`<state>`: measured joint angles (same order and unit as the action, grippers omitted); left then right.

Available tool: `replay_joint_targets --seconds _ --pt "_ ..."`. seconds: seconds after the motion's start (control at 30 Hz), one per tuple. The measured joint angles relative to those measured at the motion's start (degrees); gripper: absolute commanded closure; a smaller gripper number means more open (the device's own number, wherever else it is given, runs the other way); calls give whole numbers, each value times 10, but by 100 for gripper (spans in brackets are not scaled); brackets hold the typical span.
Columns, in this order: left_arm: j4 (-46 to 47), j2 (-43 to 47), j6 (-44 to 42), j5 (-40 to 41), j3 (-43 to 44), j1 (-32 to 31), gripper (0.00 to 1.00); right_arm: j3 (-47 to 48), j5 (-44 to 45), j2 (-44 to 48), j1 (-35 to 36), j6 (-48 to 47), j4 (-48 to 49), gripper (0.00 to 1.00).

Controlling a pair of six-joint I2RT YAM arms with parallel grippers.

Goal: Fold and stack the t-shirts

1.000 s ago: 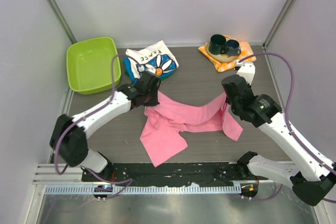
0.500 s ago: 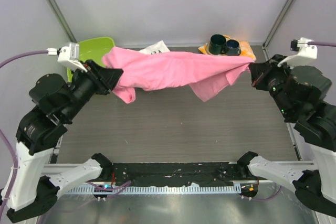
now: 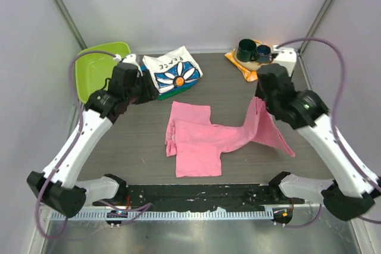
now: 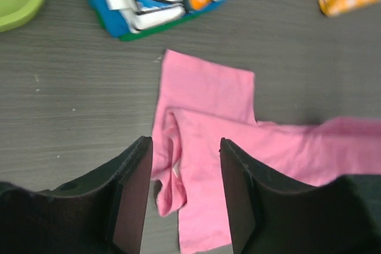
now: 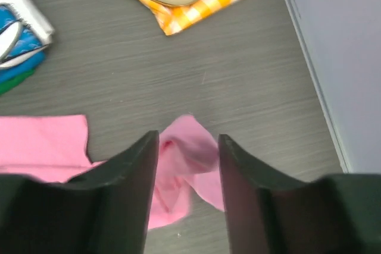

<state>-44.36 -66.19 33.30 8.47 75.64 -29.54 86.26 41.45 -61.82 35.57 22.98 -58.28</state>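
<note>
Left fingers [image 3: 149,90] are roughly half open and empty. They hang at the left edge of the daisy shirt [image 3: 172,74], off the desk [image 3: 137,147]. Left wrist cam looks down through the gap at the pink shirt [image 3: 199,141]; no contact.

Right fingers [image 3: 261,98] are open a little less, well right of the daisy shirt and a bit nearer the arm bases. The right end of the pink shirt peaks up into that gap. Right wrist cam shows cloth between the two fingers, filling the gap, with no pinch visible. Can't tell if the cloth brushes a finger.

Pink shirt:
- It lies on the desk on the arm-base side of the daisy shirt, near it but not touching.
- The left part is flat, with one sleeve pointing back toward the daisy shirt.
- There's a rumpled doubled-over ridge along the left edge.
- The body runs right as a narrowing band, rising to the right fingers.
- A loose flap hangs down past them on the right.
- It is not folded.

Daisy shirt is folded, print up, "PEACE" readable. It sits on top of a folded green shirt [image 4: 149,31], of which only the edge shows.

Green tub [image 3: 98,75] sits just left of the daisy shirt. Two dark mugs [image 3: 255,52] on a checked cloth [image 3: 257,69] are well to its right, at the back of the desk.
</note>
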Motion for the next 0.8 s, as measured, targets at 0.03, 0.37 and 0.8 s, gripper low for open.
replay_joint_targets --seconds 0.03,0.37,0.8 --pt "10 -21 2 -16 2 37 28 -5 15 -27 -8 0 10 3" --pt "76 -32 43 -118 -118 127 2 -109 13 -80 -48 14 49 2" --pt "128 162 192 -131 -365 -188 26 -166 -17 14 -48 13 55 1"
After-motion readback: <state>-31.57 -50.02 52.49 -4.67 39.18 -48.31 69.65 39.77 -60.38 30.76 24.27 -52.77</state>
